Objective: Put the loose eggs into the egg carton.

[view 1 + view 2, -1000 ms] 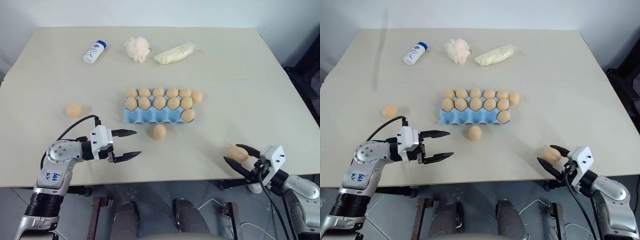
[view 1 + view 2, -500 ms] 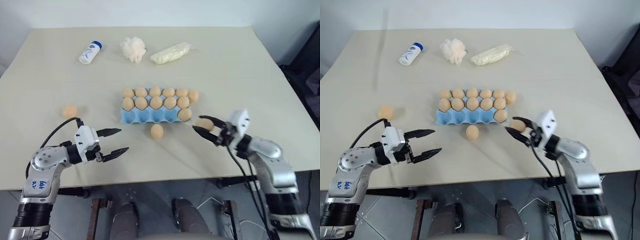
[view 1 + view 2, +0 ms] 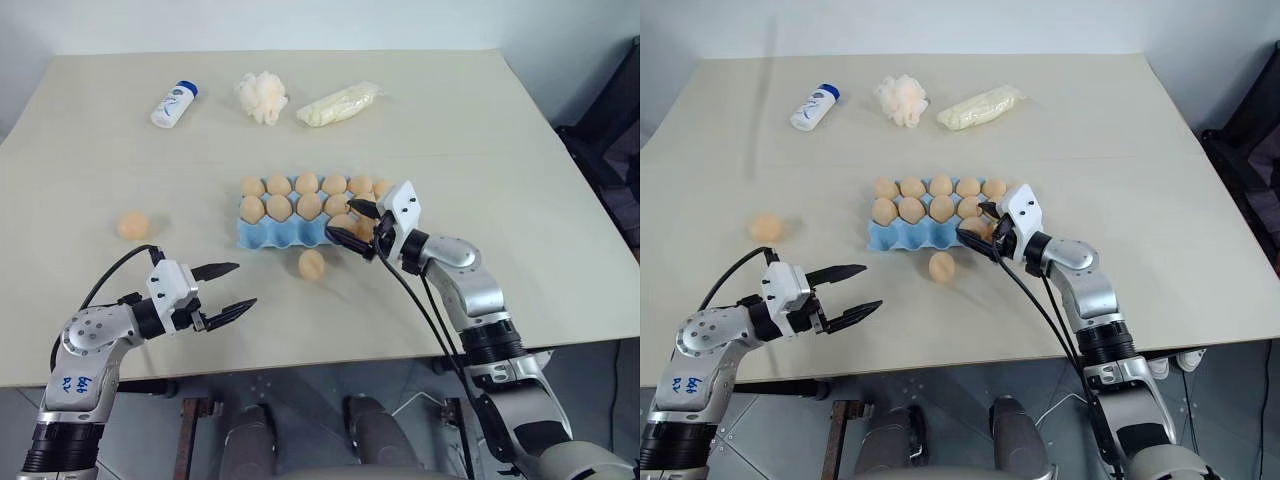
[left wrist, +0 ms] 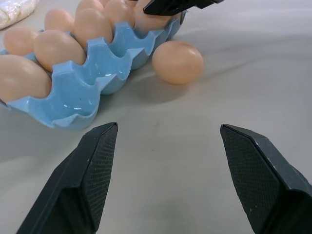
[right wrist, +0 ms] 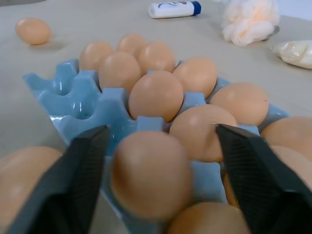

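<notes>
Jaws first: your right gripper (image 3: 350,223) stands spread wide at the right end of the egg carton (image 3: 262,234), and in its wrist view an egg (image 5: 150,174) sits between the two fingers with a gap on each side, in the carton's near row. You cannot tell from here whether a pad touches it. Your left gripper (image 3: 226,290) is about half open and holds nothing, low over the table (image 3: 520,170), near the front edge. The carton's two far rows are full; the near row's left cups are bare. One loose egg (image 3: 312,264) lies just in front of the carton, another (image 3: 132,225) well off to its left.
</notes>
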Robot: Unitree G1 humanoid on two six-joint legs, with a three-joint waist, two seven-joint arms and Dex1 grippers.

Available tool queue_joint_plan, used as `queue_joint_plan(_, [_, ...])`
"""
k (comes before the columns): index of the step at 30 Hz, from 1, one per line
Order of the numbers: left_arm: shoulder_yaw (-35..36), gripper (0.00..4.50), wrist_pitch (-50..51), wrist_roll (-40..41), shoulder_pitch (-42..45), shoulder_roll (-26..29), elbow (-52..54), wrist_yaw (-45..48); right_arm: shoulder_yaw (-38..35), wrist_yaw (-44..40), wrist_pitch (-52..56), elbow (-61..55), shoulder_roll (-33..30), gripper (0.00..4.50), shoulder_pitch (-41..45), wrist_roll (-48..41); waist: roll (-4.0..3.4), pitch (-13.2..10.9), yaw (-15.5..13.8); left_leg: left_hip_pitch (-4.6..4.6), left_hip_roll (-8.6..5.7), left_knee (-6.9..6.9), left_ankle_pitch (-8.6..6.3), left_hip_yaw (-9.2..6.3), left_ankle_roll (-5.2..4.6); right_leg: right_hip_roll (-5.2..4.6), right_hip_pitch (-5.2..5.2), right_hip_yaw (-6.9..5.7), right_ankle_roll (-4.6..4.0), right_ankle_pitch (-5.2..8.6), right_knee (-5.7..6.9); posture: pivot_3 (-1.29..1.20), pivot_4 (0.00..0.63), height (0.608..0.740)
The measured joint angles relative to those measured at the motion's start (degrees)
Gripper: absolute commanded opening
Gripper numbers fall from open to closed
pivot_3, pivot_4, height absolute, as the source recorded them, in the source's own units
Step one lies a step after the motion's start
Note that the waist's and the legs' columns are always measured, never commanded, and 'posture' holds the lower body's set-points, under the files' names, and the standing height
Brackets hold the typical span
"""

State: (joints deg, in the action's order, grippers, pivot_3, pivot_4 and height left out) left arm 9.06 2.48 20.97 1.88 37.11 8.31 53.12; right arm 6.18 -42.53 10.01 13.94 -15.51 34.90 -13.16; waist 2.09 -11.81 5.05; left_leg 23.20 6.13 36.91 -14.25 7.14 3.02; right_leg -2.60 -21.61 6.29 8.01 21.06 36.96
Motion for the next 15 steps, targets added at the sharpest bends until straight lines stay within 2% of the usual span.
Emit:
queue_joint_plan(3, [0.0, 3.57, 0.2, 0.0, 0.0, 0.0, 0.3, -0.5, -0.1, 0.2, 0.2, -2.1, 0.3, 4.49, -0.8, -0.1, 0.0, 0.0, -0.1, 0.0, 0.0, 0.0, 0.0, 0.0, 0.0, 0.0, 0.0, 0.0, 0.0, 0.0, 0.01, 0.0, 0.15, 0.74])
queue_joint_plan(6, [-0.2, 3.57, 0.6, 0.1, 0.5, -0.1, 0.3, -0.5, -1.3, -0.9, 0.8, -9.5, -2.1, 4.49, -4.8, -2.0, 0.0, 0.0, -0.5, 0.04, -0.01, -0.02, -0.04, -0.04, 0.02, -0.02, 0.01, -0.05, 0.0, 0.0, -0.07, 0.0, 0.15, 0.74])
queue_joint_plan(11, [-0.6, 3.57, 1.9, 2.2, 4.1, -1.1, -0.1, 0.0, -7.8, -2.4, 1.3, -18.8, -8.8, 4.49, -13.0, -5.5, 0.01, 0.0, -1.2, 0.05, -0.01, 0.02, -0.11, 0.02, 0.01, -0.03, 0.04, -0.06, 0.0, 0.0, -0.18, 0.0, 0.15, 0.74])
queue_joint_plan(15, [-2.1, 3.57, 2.9, 2.8, 8.6, -2.8, -0.4, 0.2, -16.1, -2.7, -1.5, -19.8, -15.3, 4.49, -24.5, -5.9, 0.01, 0.0, -2.2, 0.04, -0.04, 0.01, -0.1, -0.03, 0.02, -0.02, 0.1, -0.07, 0.0, 0.0, -0.28, 0.0, 0.15, 0.74])
